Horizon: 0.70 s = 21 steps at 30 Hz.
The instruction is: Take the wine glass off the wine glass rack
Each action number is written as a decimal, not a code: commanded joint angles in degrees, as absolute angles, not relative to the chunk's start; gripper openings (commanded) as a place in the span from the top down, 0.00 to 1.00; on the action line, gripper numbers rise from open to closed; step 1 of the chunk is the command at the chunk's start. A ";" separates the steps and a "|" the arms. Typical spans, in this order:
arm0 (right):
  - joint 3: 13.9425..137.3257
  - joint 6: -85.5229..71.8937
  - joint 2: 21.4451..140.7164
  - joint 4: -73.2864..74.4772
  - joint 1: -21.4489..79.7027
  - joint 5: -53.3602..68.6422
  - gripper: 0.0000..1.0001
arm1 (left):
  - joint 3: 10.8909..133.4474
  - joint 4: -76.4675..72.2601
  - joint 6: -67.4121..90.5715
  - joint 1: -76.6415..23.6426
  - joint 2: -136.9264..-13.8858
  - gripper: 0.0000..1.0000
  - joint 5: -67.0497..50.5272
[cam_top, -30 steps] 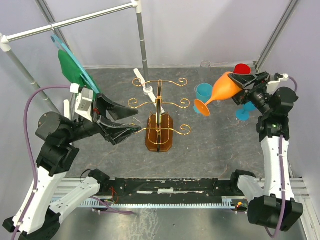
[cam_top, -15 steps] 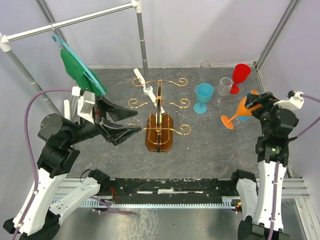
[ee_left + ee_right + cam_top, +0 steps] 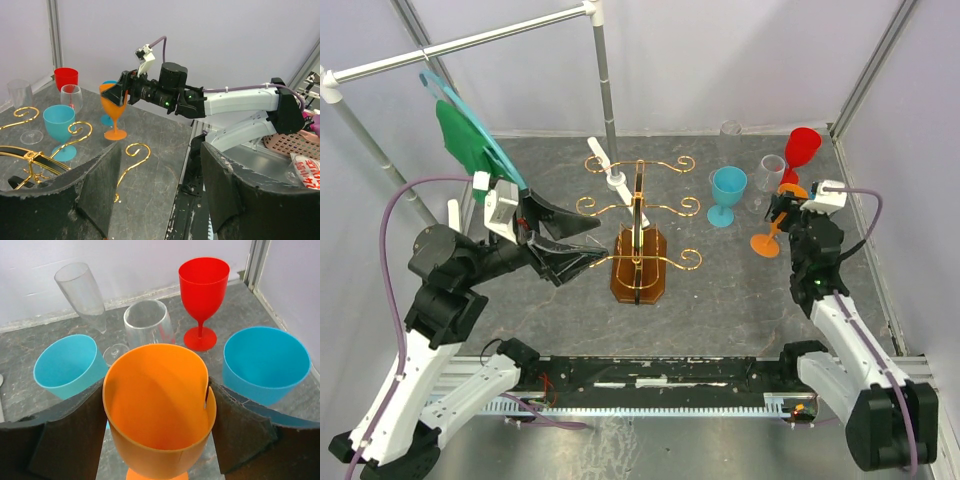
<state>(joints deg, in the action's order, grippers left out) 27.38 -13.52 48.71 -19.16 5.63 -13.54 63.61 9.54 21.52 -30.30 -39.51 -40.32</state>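
The orange wine glass [image 3: 155,405] stands upright, bowl clamped between my right gripper's fingers [image 3: 240,430]; its rim is cracked. Seen from above, its foot [image 3: 765,244] is down at the table surface, right of the wine glass rack, and my right gripper [image 3: 790,200] is shut on the bowl. The wine glass rack [image 3: 638,215], gold wire on an eight-sided brown base, stands mid-table with no glass on its arms. My left gripper [image 3: 598,242] hovers open and empty just left of the rack, a scroll end [image 3: 132,152] showing between its fingers.
Around the orange glass stand a blue glass [image 3: 727,190], a clear glass [image 3: 770,175], a red glass [image 3: 802,150] and another blue one [image 3: 265,362]. A clear flute [image 3: 82,292] stands behind. A green and teal hanger [image 3: 470,135] hangs from the metal frame [image 3: 605,90].
My right arm has swung down and right, bringing the orange glass from tilted in the air to upright among the other glasses. The left gripper has barely shifted.
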 commanded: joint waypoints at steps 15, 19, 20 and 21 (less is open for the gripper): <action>19.79 -1.86 70.74 -60.16 9.11 -11.88 0.18 | 61.79 5.87 23.55 -30.46 -40.39 0.31 -35.28; 19.48 -0.96 73.25 -62.26 9.61 -10.99 0.17 | 61.18 5.25 24.28 -30.37 -40.43 0.30 -34.84; 19.24 -1.03 73.68 -62.90 9.65 -10.99 0.16 | 61.24 5.49 24.30 -30.42 -40.44 0.30 -34.69; 19.06 -1.05 74.15 -63.33 9.62 -10.99 0.16 | 61.32 5.77 24.12 -30.47 -40.43 0.30 -34.57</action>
